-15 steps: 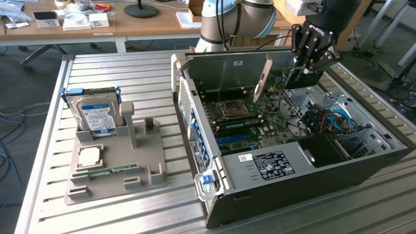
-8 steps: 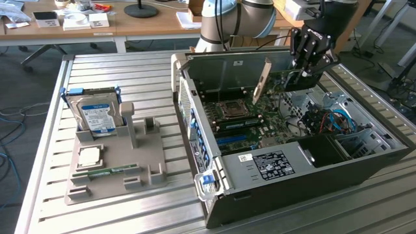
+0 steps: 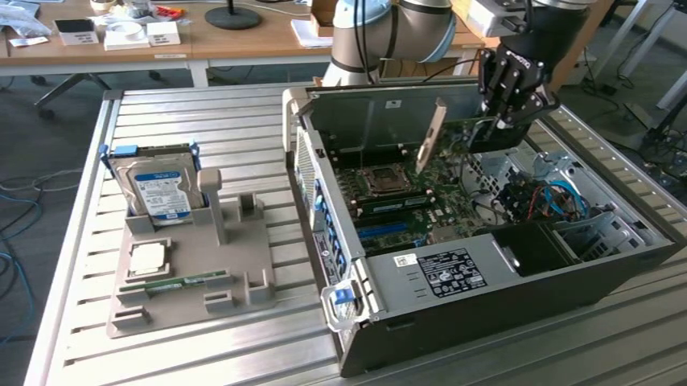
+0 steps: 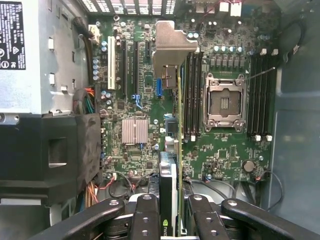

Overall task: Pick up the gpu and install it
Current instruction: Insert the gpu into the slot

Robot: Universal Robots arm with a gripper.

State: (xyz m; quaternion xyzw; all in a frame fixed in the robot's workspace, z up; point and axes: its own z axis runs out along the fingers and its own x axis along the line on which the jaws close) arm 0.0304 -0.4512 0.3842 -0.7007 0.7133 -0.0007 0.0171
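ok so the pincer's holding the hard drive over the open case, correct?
No. The pincer is shut on the gpu, not the hard drive, which sits in the grey stand outside the case. The exterior view shows it. Otherwise right: it is over the open case.

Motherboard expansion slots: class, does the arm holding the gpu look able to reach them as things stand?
Probably yes. The computer case lies open, the fingers hold the gpu edge-on above the motherboard, and nothing visible blocks the expansion slots.

Wooden desk (image 3: 269, 44); grey floor (image 3: 32, 145); slatted metal table (image 3: 183, 121)
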